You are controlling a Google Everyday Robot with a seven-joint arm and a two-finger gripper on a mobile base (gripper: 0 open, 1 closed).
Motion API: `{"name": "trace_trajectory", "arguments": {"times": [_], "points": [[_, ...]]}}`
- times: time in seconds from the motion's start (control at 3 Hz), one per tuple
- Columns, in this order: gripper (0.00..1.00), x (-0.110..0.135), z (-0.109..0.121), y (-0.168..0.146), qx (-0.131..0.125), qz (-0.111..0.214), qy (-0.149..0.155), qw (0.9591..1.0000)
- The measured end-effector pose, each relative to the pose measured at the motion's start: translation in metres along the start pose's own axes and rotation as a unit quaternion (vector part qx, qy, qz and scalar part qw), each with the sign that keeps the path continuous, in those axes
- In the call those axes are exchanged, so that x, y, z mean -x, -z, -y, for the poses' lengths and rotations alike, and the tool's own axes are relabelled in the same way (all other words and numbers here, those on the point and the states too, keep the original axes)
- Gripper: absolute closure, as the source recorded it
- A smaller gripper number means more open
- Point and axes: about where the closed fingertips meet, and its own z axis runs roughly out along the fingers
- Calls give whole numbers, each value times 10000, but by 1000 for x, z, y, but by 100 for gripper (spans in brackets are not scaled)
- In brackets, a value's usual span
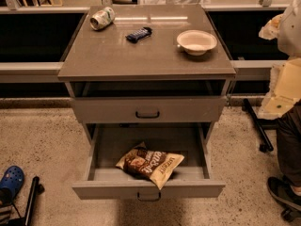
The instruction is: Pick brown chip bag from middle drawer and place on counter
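Note:
The brown chip bag (150, 164) lies flat in the open middle drawer (103, 149), near its front wall and a little right of centre. The drawer is pulled fully out at the bottom of the grey cabinet, and its front with the dark handle (149, 197) faces me. The counter (117, 55) is the glossy top slab above. My gripper (278, 95) hangs at the right edge of the view, beside the cabinet and higher than the counter. It is well apart from the bag and holds nothing that I can see.
On the counter lie a tipped can (102, 18), a small dark blue snack bar (139, 34) and a white bowl (196, 42). The drawer front above (147, 109) is shut. A person's leg and shoe (287, 173) stand at the right, and a blue clog (11, 180) at the bottom left.

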Motion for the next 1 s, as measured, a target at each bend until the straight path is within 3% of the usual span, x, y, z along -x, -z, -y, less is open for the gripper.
{"name": "trace_trajectory", "arguments": {"times": [0.67, 1.0], "points": [[0, 3, 1, 0, -21, -44, 66, 10000], [0, 15, -1, -39, 91, 203, 128, 9997]]}}
